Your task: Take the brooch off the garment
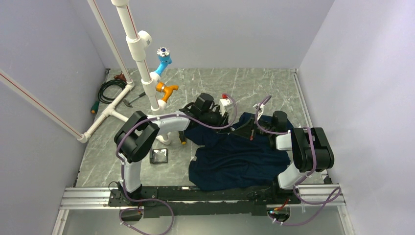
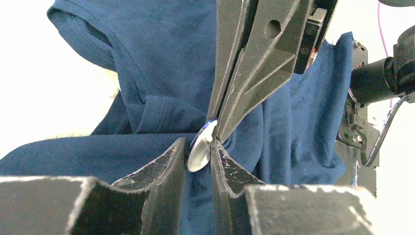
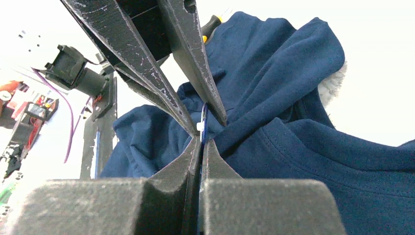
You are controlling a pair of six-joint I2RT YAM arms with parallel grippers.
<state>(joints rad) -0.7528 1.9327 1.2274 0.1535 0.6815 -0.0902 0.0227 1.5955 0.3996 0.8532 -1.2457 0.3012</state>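
The navy T-shirt (image 1: 235, 161) lies crumpled on the table between the arms, and one fold is tented up to where both grippers meet. In the left wrist view the brooch (image 2: 199, 152), a small silvery-blue disc, sits tilted between my left gripper's (image 2: 198, 144) narrowly parted fingers. It touches the right finger only. My right gripper (image 2: 215, 133) comes in nearly level from the right and pinches the disc's upper edge. In the right wrist view my right gripper (image 3: 200, 139) is shut on the thin blue brooch edge (image 3: 202, 117), with the left gripper (image 3: 206, 126) straddling it. Shirt cloth (image 3: 293, 147) hangs below.
A white pipe frame (image 1: 137, 44) with a light-blue fitting (image 1: 163, 58) and an orange fitting (image 1: 166, 90) stands at the back left. A coiled cable (image 1: 110, 88) lies by the left wall. A small dark square object (image 1: 159, 156) lies left of the shirt.
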